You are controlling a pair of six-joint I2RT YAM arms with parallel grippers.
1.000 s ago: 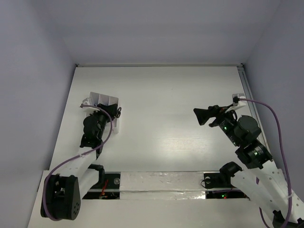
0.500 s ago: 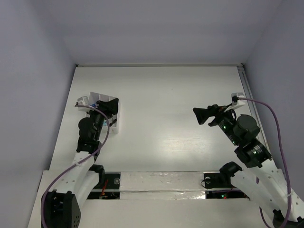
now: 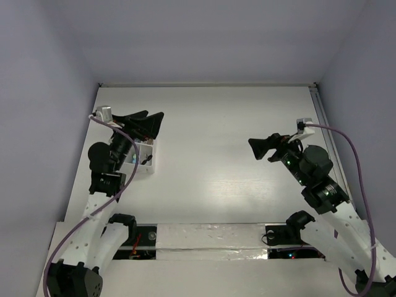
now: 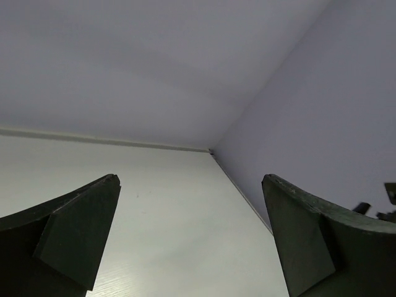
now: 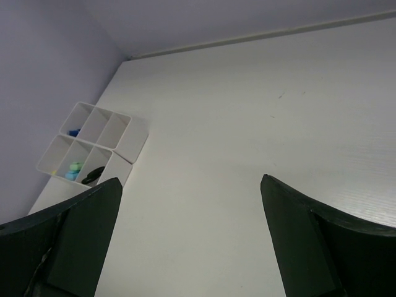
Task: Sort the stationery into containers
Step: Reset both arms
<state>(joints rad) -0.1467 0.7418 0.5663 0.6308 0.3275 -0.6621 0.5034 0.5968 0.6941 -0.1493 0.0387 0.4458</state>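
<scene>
Left pincer [image 3: 150, 117] is up over the far left part of the worktop [image 3: 223, 136], jaws wide apart, nothing between them. Its wrist view shows the same pincer [image 4: 190, 179], with only bare worktop [image 4: 167, 223] and the corner of the walls [image 4: 185, 74] in the gap. Small dark bits at the right edge of that view are too cut off to identify.

Right pincer [image 3: 257, 148] hangs over the right half of the worktop, pointing left, jaws also wide apart and holding nothing. From its wrist view this pincer [image 5: 190, 180] frames open worktop [image 5: 247, 124].

The box [image 3: 153, 154] is on the left side of the worktop, just beside the left wall. From above, the left arm [image 3: 108, 164] covers most of it; only its right edge and a strip of compartments show, with a speck of teal and something dark inside.

The right wrist view is clearer: the box [image 5: 133, 145] is white, six compartments, two rows of three.
- Far row: a blue piece [image 5: 74, 132] low in the left compartment; the other two look bare, but their floors are partly hidden by the dividers.
- Near row: a teal piece [image 5: 75, 167] around the middle compartment, a yellow bit [image 5: 54, 172] to its left, and a black item [image 5: 93, 175] to its right. All are tiny, and I can't say exactly what each one is or which compartment wall it is against.

The near right corner of the box is cut off by a finger [image 5: 74, 235] of the right pincer. No loose stationery is visible on the open worktop in any view.
</scene>
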